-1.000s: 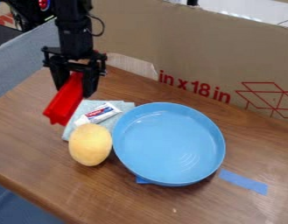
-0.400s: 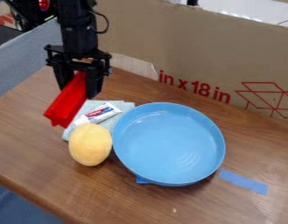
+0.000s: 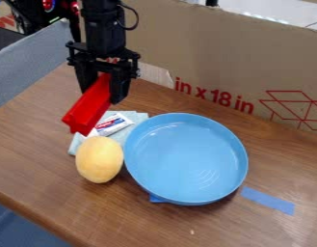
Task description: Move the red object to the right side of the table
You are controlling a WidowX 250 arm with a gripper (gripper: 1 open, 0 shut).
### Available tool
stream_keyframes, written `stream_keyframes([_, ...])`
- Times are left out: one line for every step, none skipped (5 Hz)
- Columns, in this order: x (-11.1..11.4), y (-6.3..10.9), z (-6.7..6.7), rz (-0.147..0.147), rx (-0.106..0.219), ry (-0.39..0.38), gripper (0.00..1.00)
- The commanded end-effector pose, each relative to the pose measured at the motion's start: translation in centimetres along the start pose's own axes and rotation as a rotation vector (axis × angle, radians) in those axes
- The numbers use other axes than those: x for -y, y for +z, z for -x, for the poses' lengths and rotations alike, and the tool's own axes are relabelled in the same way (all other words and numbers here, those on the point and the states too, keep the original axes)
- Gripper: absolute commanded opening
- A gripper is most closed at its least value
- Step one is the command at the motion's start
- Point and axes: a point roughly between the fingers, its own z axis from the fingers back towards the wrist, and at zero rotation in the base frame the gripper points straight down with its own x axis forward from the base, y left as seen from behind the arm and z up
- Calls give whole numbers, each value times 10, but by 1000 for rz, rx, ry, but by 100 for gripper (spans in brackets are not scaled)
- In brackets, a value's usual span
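Note:
The red object point(image 3: 89, 106) is a long red block hanging tilted, its lower end just above the table point(image 3: 32, 125) near the left. My gripper point(image 3: 104, 89) is shut on its upper end, black fingers on either side. The arm rises above it towards the top of the view. Below the block's lower end sits a yellow fruit point(image 3: 100, 159), a little in front of it.
A small red-and-white tube point(image 3: 113, 123) lies on a pale cloth beside the fruit. A large blue plate point(image 3: 187, 157) fills the middle of the table. A brown cardboard box point(image 3: 238, 68) with red print stands along the back. Blue tape point(image 3: 268, 202) marks the front right.
The gripper and the red block have shifted right, towards the blue plate, and the block hangs slightly higher. Everything else stays put.

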Motion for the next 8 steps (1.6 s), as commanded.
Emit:
stream_keyframes([3, 21, 3, -26, 43, -53, 0])
stream_keyframes([19, 31, -1, -48, 38, -82, 0])
stream_keyframes([47, 33, -11, -45, 45, -110, 0])
stream_keyframes([73, 57, -16, -17, 83, -132, 0])
stream_keyframes([71, 70, -12, 3, 85, -151, 0])
stream_keyframes([92, 56, -19, -2, 76, -221, 0])
stream_keyframes([114, 57, -32, -24, 57, -254, 0])
stream_keyframes([151, 67, -48, -33, 65, -295, 0])
